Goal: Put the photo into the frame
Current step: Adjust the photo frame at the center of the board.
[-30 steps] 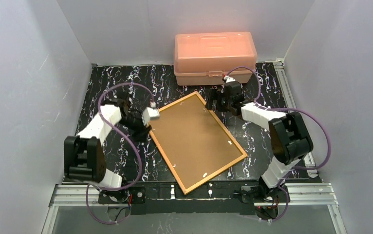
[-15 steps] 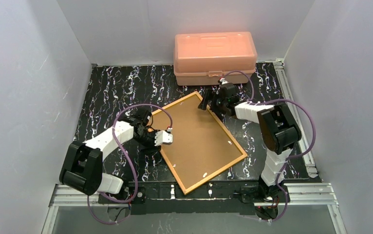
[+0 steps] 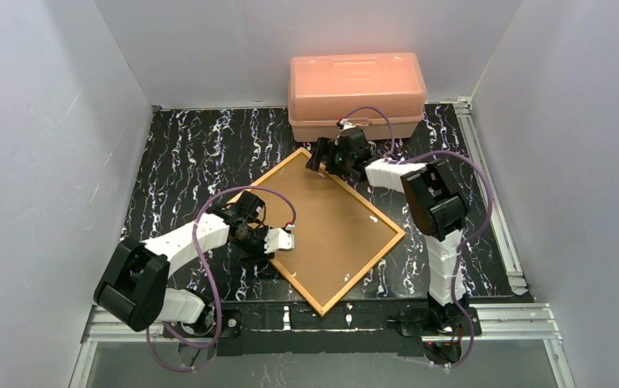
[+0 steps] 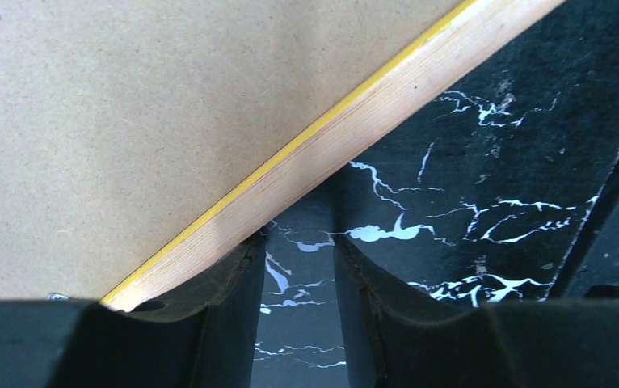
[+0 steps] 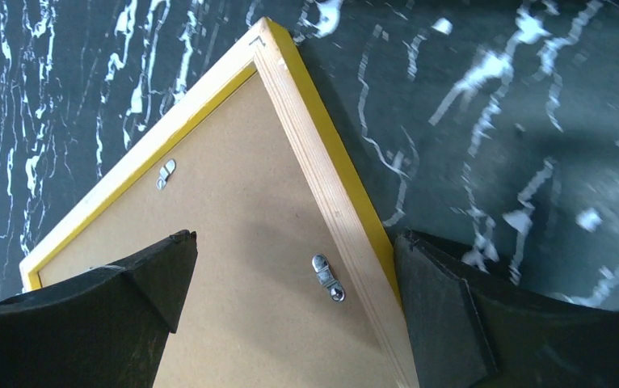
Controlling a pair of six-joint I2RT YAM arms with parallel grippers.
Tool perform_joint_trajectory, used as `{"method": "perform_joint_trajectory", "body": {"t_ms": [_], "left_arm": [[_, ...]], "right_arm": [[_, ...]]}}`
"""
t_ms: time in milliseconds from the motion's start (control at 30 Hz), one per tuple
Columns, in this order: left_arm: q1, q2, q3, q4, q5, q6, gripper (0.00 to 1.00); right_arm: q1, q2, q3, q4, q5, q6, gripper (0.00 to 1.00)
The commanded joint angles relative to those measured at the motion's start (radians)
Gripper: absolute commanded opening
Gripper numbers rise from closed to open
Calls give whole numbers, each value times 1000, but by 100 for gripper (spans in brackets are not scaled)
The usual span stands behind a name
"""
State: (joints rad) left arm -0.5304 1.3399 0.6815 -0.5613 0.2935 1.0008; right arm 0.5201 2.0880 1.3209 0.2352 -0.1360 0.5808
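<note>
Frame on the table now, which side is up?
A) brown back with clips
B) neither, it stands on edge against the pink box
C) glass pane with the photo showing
A: the frame lies flat with its brown back facing up, and metal clips show on it in the right wrist view.
</note>
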Motion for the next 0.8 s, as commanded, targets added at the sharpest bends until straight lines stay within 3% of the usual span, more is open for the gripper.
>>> {"method": "perform_joint_trajectory", "body": {"t_ms": [0, 233, 367, 500, 567, 767], "left_arm": [[-43, -8, 17, 66, 11, -74, 37], [-88, 19, 119, -80, 51, -155, 47], [-52, 22, 254, -306, 134, -162, 49], [86, 45, 406, -543, 293, -107, 51], [184, 84, 488, -605, 308, -71, 51], [436, 272, 686, -518, 236, -126, 47]], "right_arm": [[95, 69, 110, -17, -113, 58, 99], [136, 93, 189, -51, -115, 35, 99], [118, -1, 189, -143, -21, -36, 99], [97, -180, 105, -228, 141, -69, 99], [85, -266, 47, -310, 242, -70, 99], [2, -524, -190, -504, 351, 16, 99]]}}
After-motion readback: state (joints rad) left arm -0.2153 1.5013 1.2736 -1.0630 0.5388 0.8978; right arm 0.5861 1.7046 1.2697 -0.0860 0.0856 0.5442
